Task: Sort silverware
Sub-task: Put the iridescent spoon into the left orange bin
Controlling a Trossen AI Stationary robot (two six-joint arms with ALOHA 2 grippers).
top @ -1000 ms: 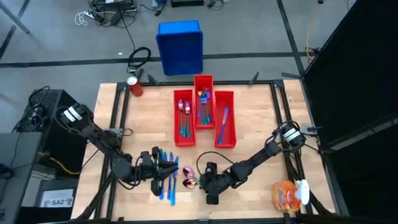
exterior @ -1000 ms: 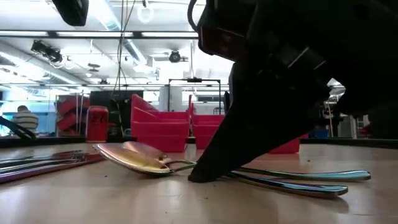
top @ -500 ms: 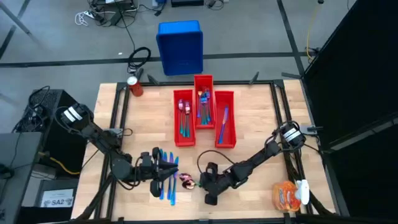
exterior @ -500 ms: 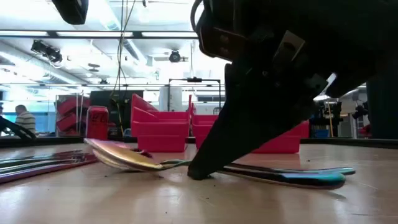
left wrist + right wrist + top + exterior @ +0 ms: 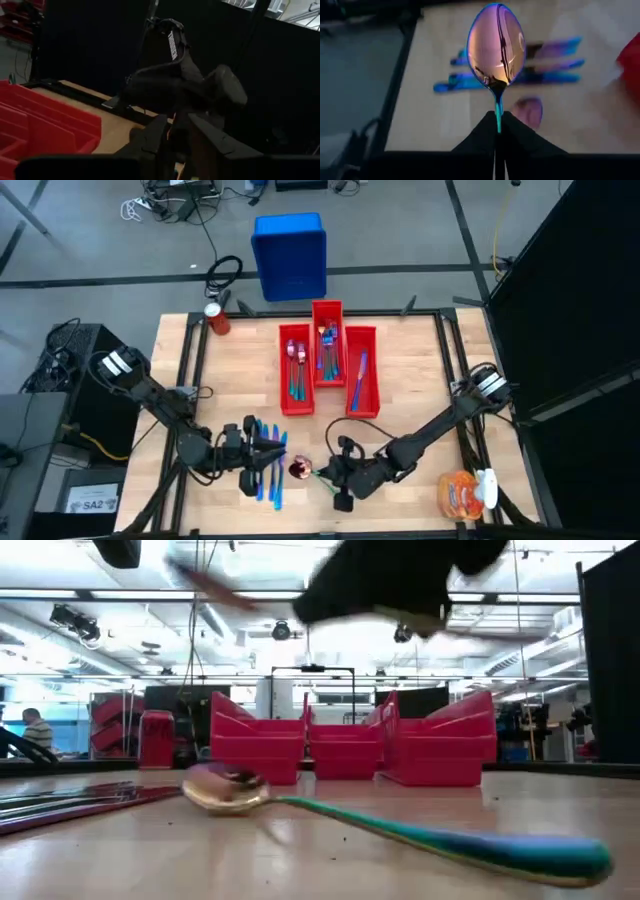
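One spoon [image 5: 497, 45] is pinched in the right gripper [image 5: 498, 131], fingers clamped together on the handle near the bowl, bowl sticking out front and well clear of the table [image 5: 410, 375]. That's a sketchy hold imo. All the weight is out at the bowl, and with a slick handle held up near the bowl, the spoon could pivot or droop between the pads during the carry, or just slide out.

A second spoon [image 5: 400, 825] lies loose on the wood right below, near the front edge, so a drop would probably land on it and knock it around. More silverware sits close by on the left: a bunch of blue pieces [image 5: 268, 465] flat on the table, with the left gripper [image 5: 262, 452] parked low over them. Its fingers are apart.

The three red bins [image 5: 329, 370] are in the middle of the table, each already with a few pieces inside. They're narrow, so if the spoon has twisted in the grip it could catch a bin wall on release, or end up in the wrong slot. Looks like the leftmost one holds spoons, but it's hard to be sure.
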